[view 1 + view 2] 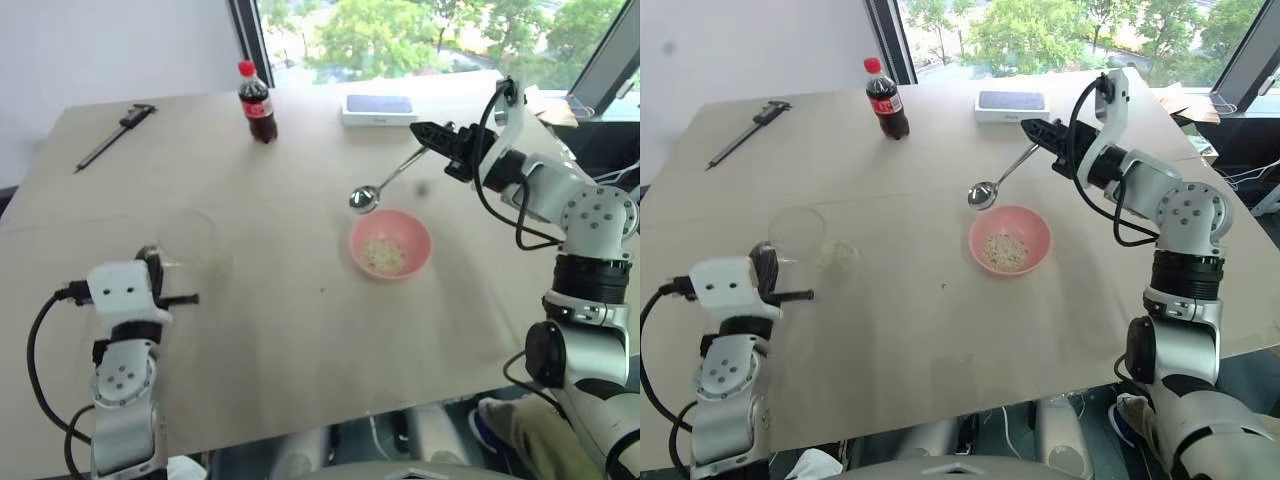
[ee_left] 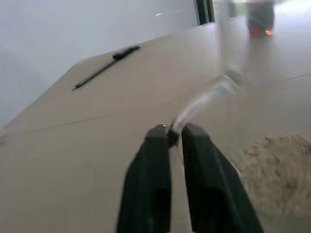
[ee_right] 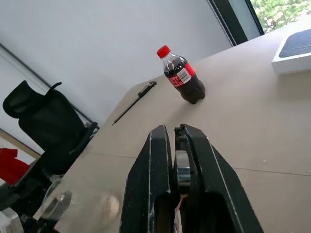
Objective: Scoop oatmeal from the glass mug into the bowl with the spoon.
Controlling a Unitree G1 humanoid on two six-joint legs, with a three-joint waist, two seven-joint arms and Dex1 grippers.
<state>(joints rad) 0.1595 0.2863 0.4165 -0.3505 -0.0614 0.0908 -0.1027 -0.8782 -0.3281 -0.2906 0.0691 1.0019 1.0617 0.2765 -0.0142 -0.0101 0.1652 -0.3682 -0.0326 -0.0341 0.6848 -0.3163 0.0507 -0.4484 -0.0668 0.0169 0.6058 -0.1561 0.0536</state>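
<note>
At the table's left stands the glass mug (image 1: 800, 235), with pale oatmeal (image 1: 838, 256) at its bottom. My left gripper (image 1: 805, 295) is at its near side, shut on the clear handle (image 2: 204, 99). More oatmeal (image 2: 282, 170) shows through the glass beside the fingers. I cannot tell whether the mug is tilted. The pink bowl (image 1: 424, 240) sits right of centre and holds a small heap of oatmeal (image 1: 383, 256). My right gripper (image 1: 430, 132) is shut on the handle of the spoon (image 1: 392, 175). The spoon slants down to the left, its empty scoop hanging just behind the bowl's far left rim.
A cola bottle (image 1: 257, 103) with a red cap stands at the back centre. A white box (image 1: 380, 108) with a dark top lies to its right. A long caliper (image 1: 115, 135) lies at the back left. A black chair (image 3: 43, 131) stands beyond the table's left side.
</note>
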